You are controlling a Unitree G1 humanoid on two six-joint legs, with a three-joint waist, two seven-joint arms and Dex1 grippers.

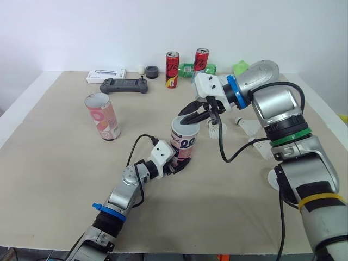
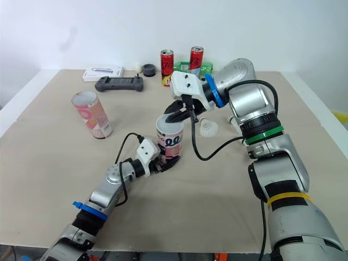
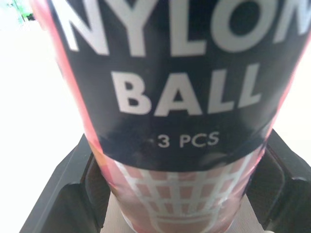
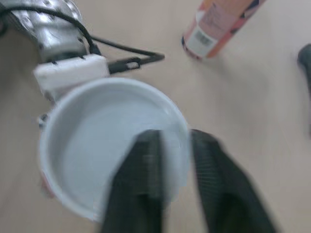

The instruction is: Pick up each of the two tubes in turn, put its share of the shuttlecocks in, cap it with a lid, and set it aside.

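Though well apart, two tubes (image 1: 103, 117) (image 1: 184, 142); beyond, two cans (image 1: 172, 69) (image 1: 201, 60).

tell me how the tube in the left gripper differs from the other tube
The held tube is clamped low in the left gripper, the right gripper at its top; the far tube stands free. The held tube shows a dark label; the far tube shows pink. Both stand on the table.

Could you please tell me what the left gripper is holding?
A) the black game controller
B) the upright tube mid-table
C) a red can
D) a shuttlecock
B: the left gripper is closed around the lower part of the tube, with a finger on either side of it.
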